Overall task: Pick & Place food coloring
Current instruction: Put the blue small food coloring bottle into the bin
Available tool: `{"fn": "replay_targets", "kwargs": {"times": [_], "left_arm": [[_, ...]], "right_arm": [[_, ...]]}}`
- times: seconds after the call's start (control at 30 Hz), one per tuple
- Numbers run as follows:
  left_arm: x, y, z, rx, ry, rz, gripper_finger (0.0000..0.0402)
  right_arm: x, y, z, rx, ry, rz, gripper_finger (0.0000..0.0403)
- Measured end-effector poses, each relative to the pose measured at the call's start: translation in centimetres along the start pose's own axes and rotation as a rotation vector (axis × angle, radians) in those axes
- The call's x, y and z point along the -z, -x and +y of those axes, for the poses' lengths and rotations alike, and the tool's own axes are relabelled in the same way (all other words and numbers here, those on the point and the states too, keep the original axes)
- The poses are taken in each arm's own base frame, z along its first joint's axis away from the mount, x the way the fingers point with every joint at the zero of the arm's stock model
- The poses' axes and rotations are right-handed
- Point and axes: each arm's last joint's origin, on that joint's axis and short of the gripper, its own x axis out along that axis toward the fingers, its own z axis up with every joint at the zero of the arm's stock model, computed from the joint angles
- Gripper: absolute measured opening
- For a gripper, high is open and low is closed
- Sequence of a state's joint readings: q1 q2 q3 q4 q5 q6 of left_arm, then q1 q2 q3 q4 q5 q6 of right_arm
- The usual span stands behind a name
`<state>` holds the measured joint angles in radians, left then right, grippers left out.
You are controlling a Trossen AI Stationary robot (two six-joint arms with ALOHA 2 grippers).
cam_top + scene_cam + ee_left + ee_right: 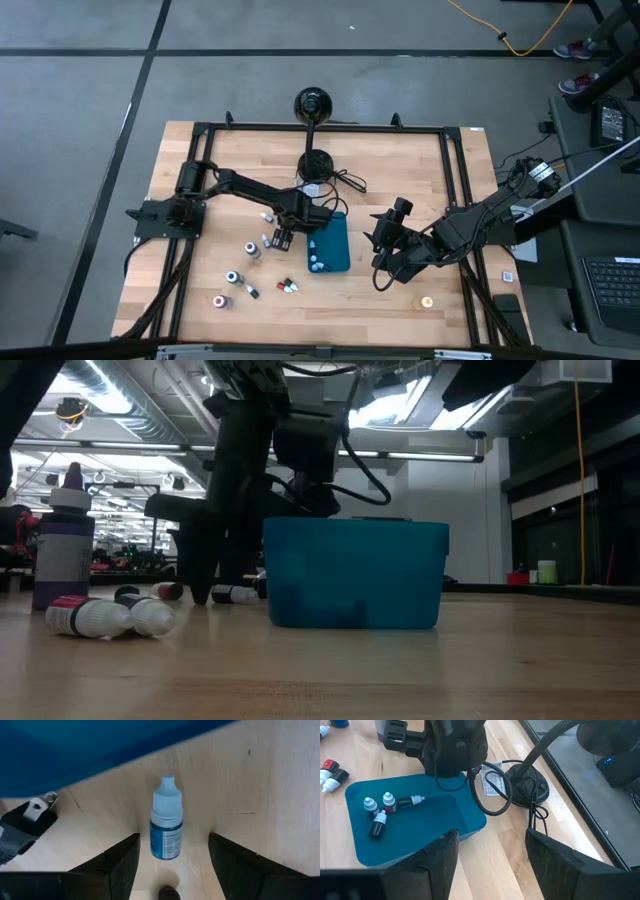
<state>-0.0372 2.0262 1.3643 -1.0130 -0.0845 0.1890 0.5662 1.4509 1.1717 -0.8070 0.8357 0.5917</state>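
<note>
Figure legend. A small food coloring bottle (166, 819) is lying flat on the wooden table (400, 160), its long axis running between the two fingers (120, 862) of the left gripper (282, 238), with its tip pointing away from the wrist toward the teal tray (335, 250). The bottle is showing a pale bluish cap, a ribbed collar and a blue printed label on a whitish body. The jaws are standing spread, one finger on either side of the bottle and apart from it, gripping nothing. In the high view this gripper is hanging just beside the tray's left edge.

Four bottles (380, 810) are inside the tray: one with a pale cap, one dark red, one with a dark body, and one slim bottle lying lengthwise with its white tip pointing toward the tray's middle. Further bottles (250, 280) are lying scattered on the table to the left of the tray, some upright, some on their sides.

The right gripper (385, 262) is waiting to the right of the tray, its fingers parted and holding nothing. A black lamp base (527, 787) with cable is sitting beyond the tray.
</note>
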Motion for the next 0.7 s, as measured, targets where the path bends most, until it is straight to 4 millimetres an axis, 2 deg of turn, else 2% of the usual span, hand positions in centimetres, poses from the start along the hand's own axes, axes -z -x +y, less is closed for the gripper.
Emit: {"fn": "replay_targets", "kwargs": {"times": [0.43,0.53,0.7], "left_arm": [[-0.03,-0.03,0.03,0.001,0.008,-0.002,0.0231],[-0.03,-0.03,0.01,0.003,0.010,-0.003,0.0216],[-0.04,-0.05,-0.05,0.012,0.026,-0.002,0.0168]], "right_arm": [[0.00,0.00,0.00,0.000,0.001,0.000,0.0232],[0.00,0.00,0.00,0.000,0.001,0.000,0.0232],[0.00,0.00,0.00,0.000,0.001,0.000,0.0232]]}}
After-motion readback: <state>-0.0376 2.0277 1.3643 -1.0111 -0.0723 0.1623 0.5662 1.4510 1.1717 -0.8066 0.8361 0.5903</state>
